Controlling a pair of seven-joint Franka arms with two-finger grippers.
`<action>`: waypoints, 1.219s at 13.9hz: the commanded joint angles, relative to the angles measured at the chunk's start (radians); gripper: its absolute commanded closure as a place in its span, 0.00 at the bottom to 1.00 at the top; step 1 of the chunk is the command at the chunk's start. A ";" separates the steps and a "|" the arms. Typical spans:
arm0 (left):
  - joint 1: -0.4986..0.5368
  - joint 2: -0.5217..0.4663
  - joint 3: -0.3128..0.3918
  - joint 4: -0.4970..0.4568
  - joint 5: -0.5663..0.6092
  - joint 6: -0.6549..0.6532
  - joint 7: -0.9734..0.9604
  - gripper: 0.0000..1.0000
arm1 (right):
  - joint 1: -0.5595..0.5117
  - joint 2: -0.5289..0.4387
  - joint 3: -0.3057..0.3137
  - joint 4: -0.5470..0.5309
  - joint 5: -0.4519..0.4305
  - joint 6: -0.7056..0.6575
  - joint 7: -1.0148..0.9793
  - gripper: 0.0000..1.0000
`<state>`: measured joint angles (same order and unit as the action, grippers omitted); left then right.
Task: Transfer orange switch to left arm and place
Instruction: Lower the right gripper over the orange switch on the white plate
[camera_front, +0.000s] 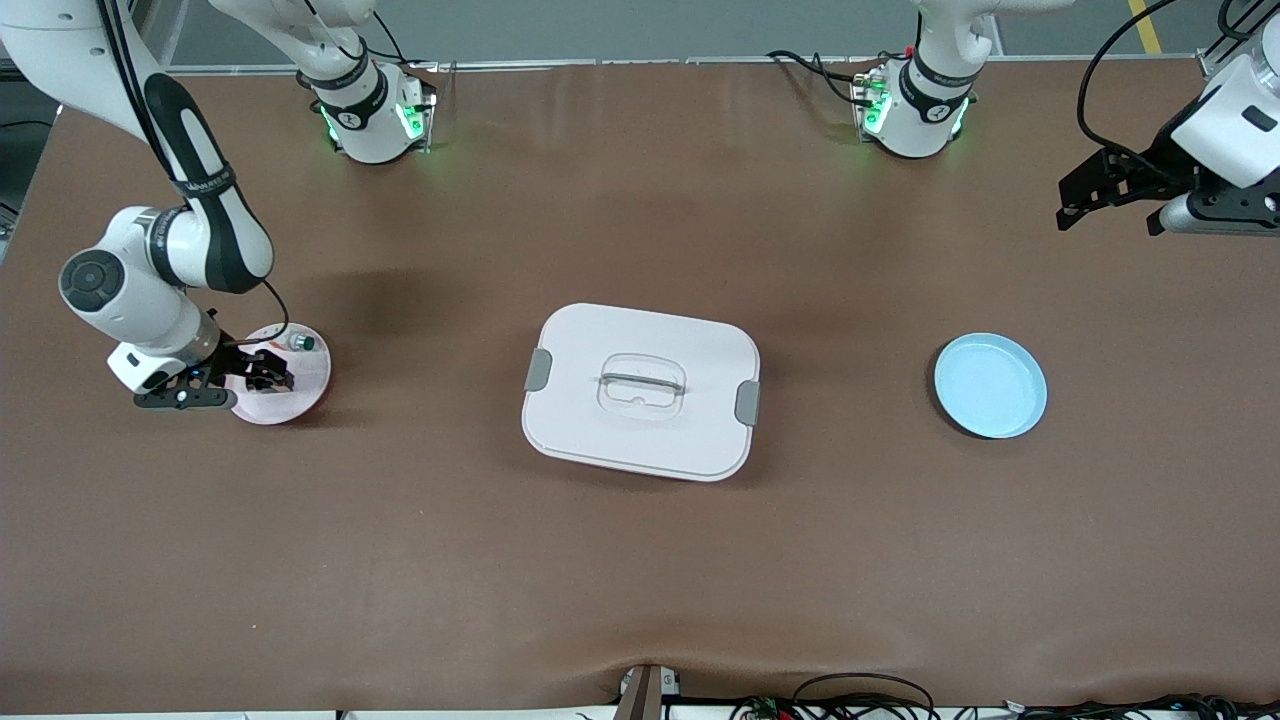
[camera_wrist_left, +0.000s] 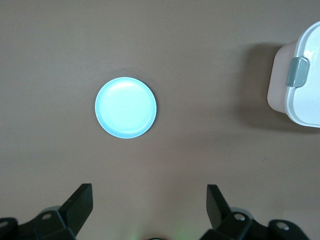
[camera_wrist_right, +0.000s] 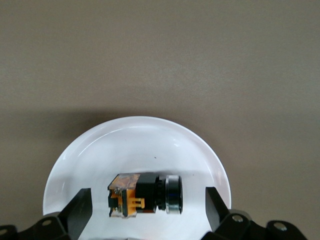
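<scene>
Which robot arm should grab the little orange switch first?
The right arm. Its open tool sits over the white round plate, straddling the small black-and-orange switch. The left tool waits above the light-blue plate.

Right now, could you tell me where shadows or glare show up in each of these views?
Front view: a soft shadow lies on the brown table beside the white plastic box. Left wrist view: the round pale blue plate looks washed out by glare. Right wrist view: the white round plate casts a dark shadow and carries bright highlights.

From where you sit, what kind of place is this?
Probably a robotics lab bench: two white arms bolted at the edge of a brown-covered table, staged props such as a white box, loose cables.
</scene>
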<state>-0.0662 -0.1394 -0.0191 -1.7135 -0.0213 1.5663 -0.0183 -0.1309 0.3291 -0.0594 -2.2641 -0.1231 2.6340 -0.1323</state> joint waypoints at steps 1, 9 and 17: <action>0.002 0.014 -0.001 0.029 0.015 -0.022 0.023 0.00 | -0.006 0.039 0.000 0.001 -0.021 0.041 -0.006 0.00; 0.002 0.014 -0.001 0.028 0.015 -0.022 0.023 0.00 | -0.012 0.070 0.000 0.001 -0.021 0.043 -0.009 0.00; 0.003 0.014 -0.001 0.028 0.015 -0.022 0.023 0.00 | -0.015 0.084 0.000 0.001 -0.021 0.040 -0.029 0.00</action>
<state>-0.0662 -0.1392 -0.0191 -1.7128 -0.0213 1.5663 -0.0182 -0.1342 0.4084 -0.0628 -2.2639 -0.1254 2.6684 -0.1488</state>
